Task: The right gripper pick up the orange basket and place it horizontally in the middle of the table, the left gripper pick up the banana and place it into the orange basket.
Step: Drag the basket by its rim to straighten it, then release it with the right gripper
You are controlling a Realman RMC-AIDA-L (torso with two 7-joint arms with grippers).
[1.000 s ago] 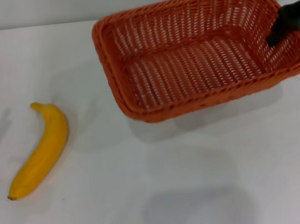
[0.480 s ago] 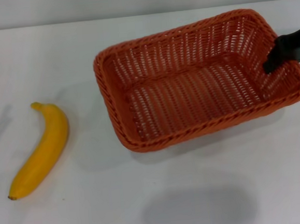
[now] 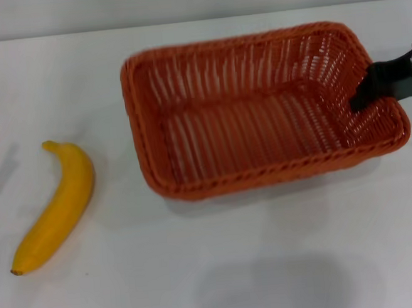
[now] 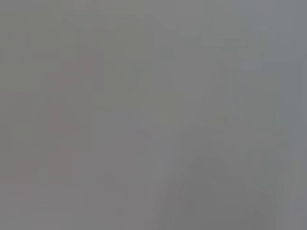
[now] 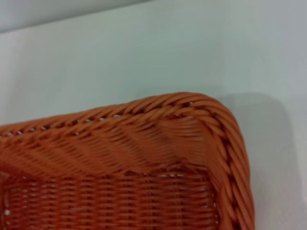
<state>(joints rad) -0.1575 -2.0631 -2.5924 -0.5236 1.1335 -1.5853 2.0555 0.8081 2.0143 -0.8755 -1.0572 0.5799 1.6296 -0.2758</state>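
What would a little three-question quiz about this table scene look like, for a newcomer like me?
1. True or false: the banana lies inside the orange basket.
2. Which claw grips the basket's rim: A) left, B) right?
3. Fill in: the banana rests on the white ____.

Key: 1 false, it lies on the table apart from the basket, on the robot's left. 2 B, at the basket's right end. 3 table.
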